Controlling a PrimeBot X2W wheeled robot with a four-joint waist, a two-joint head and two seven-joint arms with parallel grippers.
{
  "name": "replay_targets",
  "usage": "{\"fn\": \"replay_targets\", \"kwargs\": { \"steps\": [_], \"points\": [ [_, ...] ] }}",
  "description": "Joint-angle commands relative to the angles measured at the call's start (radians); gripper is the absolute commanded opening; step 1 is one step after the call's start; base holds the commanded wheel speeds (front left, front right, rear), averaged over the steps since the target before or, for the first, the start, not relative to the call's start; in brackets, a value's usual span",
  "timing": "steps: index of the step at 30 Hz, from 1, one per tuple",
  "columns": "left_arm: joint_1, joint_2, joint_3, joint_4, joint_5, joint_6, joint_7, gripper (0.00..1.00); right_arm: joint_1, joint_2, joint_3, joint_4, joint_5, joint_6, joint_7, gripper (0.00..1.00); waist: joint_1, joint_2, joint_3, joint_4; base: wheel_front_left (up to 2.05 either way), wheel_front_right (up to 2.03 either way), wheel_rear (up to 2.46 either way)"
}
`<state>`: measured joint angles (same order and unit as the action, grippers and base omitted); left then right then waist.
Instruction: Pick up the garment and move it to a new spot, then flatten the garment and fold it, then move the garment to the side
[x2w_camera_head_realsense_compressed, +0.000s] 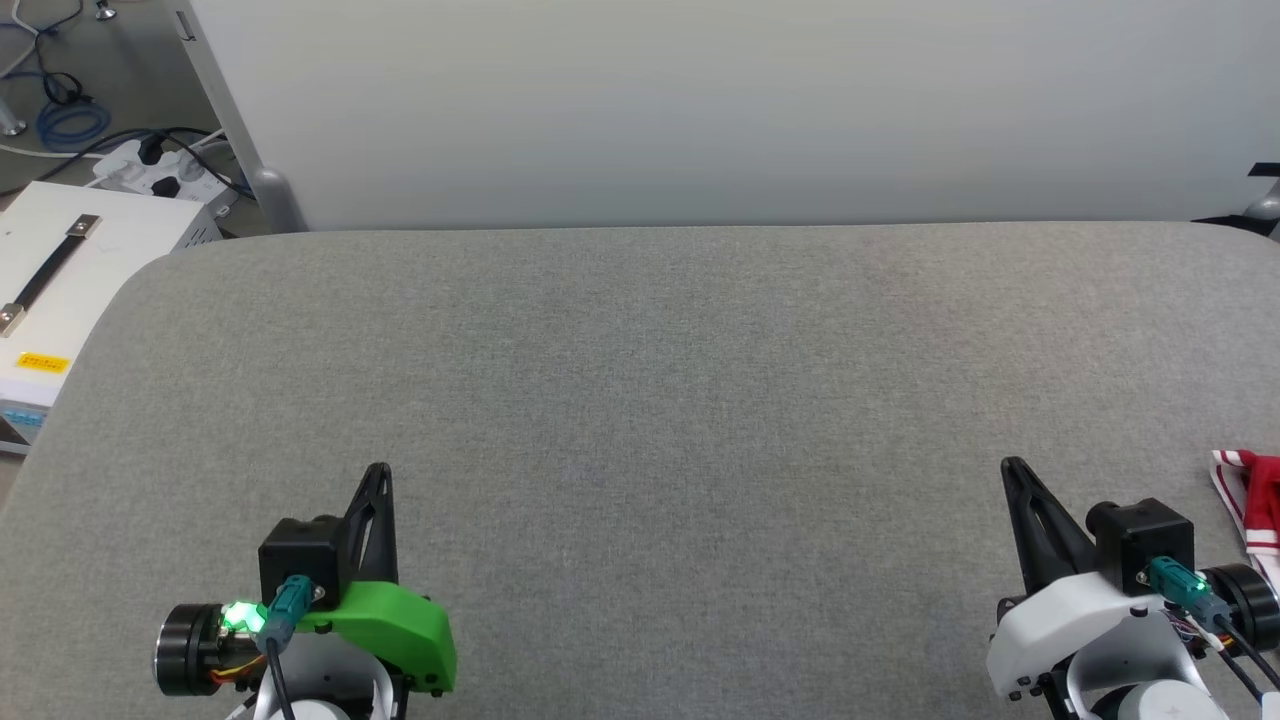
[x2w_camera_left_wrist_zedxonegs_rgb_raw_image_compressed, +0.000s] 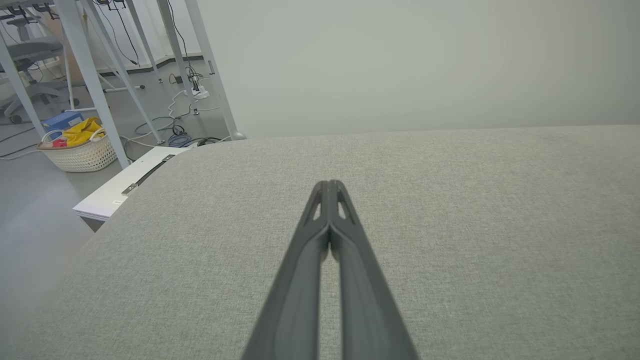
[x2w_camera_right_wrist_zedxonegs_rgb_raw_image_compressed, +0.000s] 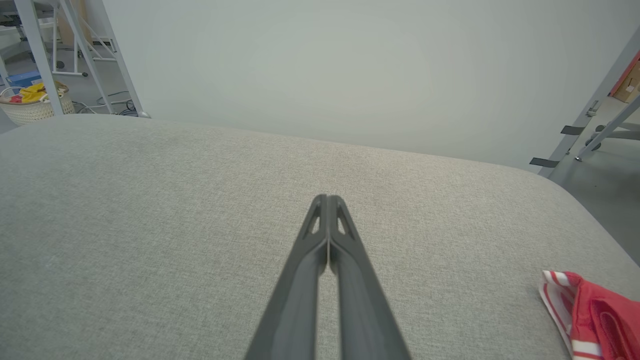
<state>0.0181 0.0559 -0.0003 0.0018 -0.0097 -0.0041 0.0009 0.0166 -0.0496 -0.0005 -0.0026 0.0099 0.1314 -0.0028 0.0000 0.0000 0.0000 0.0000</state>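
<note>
Grey woven cloth over the whole desk (x2w_camera_head_realsense_compressed: 640, 400), rounded at the far corners, bare across the middle. Red and white at its right edge: the garment (x2w_camera_head_realsense_compressed: 1248, 512), bunched, with striped trim on the side toward the desk's middle. Cut off by the frame in the head view, so hard to tell how much of it lies there or how it is folded. Touched by nothing.

Right jaws closed, two long dark fingers (x2w_camera_right_wrist_zedxonegs_rgb_raw_image_compressed: 302, 285) pressed together at the tips, gripping nothing. Garment just to the right of them, near but apart, about level with the fingers in the head view. In the right wrist view, garment (x2w_camera_head_realsense_compressed: 1248, 512) low in the right corner, beside and behind the fingertips, with a strip of bare grey cloth between.

Left jaws closed as well, fingers (x2w_camera_left_wrist_zedxonegs_rgb_raw_image_compressed: 302, 280) meeting at the tips, gripping nothing. Low at the left of the head view, well apart from the garment, with most of the desk's width and the right jaws in between.

Green cover (x2w_camera_head_realsense_compressed: 395, 620) on the left wrist, white cover (x2w_camera_head_realsense_compressed: 1080, 620) on the right. Both pairs of fingers pointing toward the far edge of the desk and the pale panel (x2w_camera_head_realsense_compressed: 700, 100) behind it.

Off the desk to the left: a white box (x2w_camera_head_realsense_compressed: 90, 270) with a dark handle, a power strip (x2w_camera_head_realsense_compressed: 160, 172) with cables on the floor, and in the left wrist view a woven basket (x2w_camera_left_wrist_zedxonegs_rgb_raw_image_compressed: 80, 152) holding yellow cloth.
</note>
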Motion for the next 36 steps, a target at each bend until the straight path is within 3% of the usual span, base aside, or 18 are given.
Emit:
{"fn": "replay_targets", "kwargs": {
  "steps": [1,36],
  "points": [
    [-0.018,-0.006,0.000,-0.002,0.010,0.004,-0.001,0.00,-0.017,-0.001,0.000,0.003,-0.010,-0.001,0.003,0.00,0.0000,0.0000,0.000,0.000,0.00,0.00,0.00],
    [-0.018,-0.006,0.000,-0.002,0.010,0.004,-0.001,0.00,-0.017,-0.001,0.000,0.003,-0.010,-0.001,0.003,0.00,0.0000,0.0000,0.000,0.000,0.00,0.00,0.00]
  ]
}}
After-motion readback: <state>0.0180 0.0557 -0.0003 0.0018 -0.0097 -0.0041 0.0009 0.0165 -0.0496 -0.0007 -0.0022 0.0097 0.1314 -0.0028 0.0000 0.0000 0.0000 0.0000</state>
